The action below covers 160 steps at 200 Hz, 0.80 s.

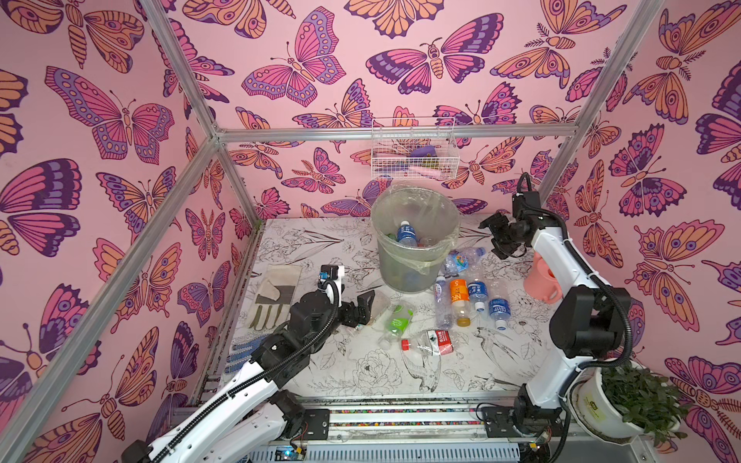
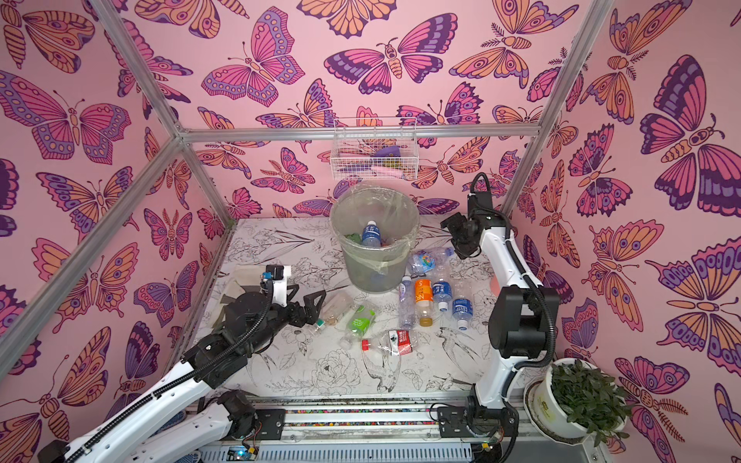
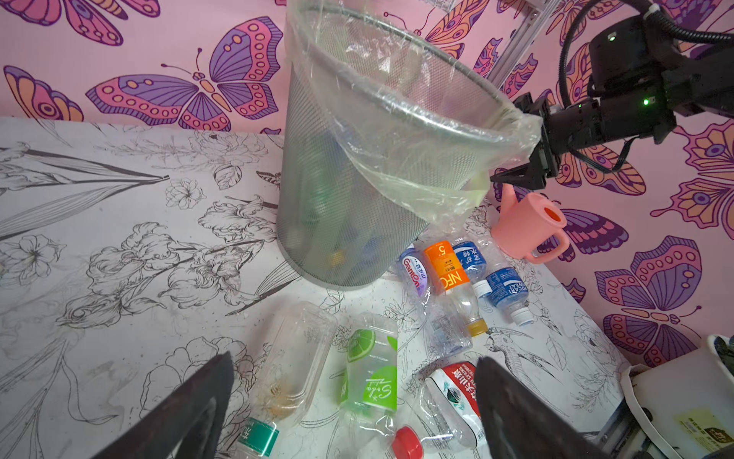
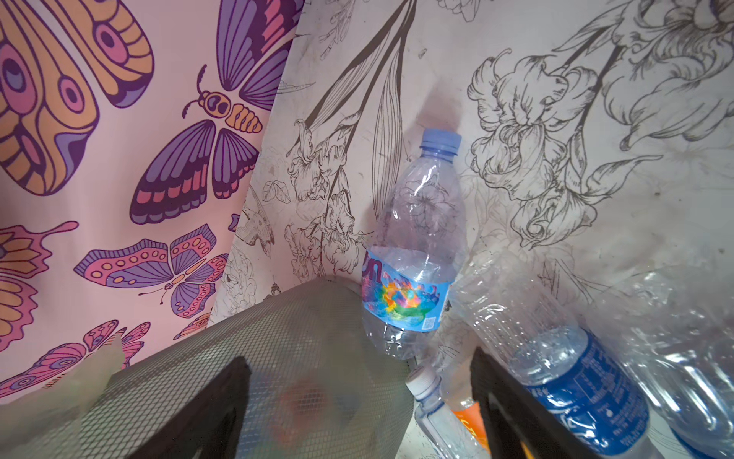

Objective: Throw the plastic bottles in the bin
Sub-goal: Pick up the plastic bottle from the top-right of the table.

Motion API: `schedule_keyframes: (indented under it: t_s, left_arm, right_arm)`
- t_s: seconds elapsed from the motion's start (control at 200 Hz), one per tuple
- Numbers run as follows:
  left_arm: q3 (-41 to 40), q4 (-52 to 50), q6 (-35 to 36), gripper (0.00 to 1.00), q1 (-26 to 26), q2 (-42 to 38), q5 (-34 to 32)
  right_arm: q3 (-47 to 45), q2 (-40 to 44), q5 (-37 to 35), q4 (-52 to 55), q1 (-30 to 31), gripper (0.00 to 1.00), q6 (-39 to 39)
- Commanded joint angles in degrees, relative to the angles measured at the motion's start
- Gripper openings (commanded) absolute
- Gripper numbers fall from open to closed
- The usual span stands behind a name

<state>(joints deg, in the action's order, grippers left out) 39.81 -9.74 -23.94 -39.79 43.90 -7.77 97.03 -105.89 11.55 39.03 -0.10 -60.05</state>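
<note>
The left end effector (image 1: 361,310) hung open and empty over a clear bottle (image 3: 298,357); the right end effector (image 1: 495,237), likewise, beside the bin (image 1: 401,264). Bottles (image 1: 459,296) littered the counter (image 1: 341,373); a centred mid-body grip looked wisest.

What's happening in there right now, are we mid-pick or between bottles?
Between bottles. The left tool and the right tool are both open and empty. The left tool is raised over the table, next to a clear bottle and the green-label bottle. The right tool is raised beside the bin. A blue-label bottle is inside the bin, and several others lie on the table.
</note>
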Motion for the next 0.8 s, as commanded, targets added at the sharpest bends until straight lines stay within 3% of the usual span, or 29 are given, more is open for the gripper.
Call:
schedule_keyframes:
  t_s: [0.0, 0.796]
  left_arm:
    - [-1.3, -1.8, -2.0, 0.96, -0.4, -1.6, -0.3]
    - [-4.1, -5.8, -3.8, 0.96, -0.5, -7.5, -1.3]
  right_arm:
    - [3.2, -2.5, -2.6, 3.1, 2.4, 0.88, 0.0]
    - [2.9, -10.1, -4.5, 3.6, 7.2, 0.91, -3.0]
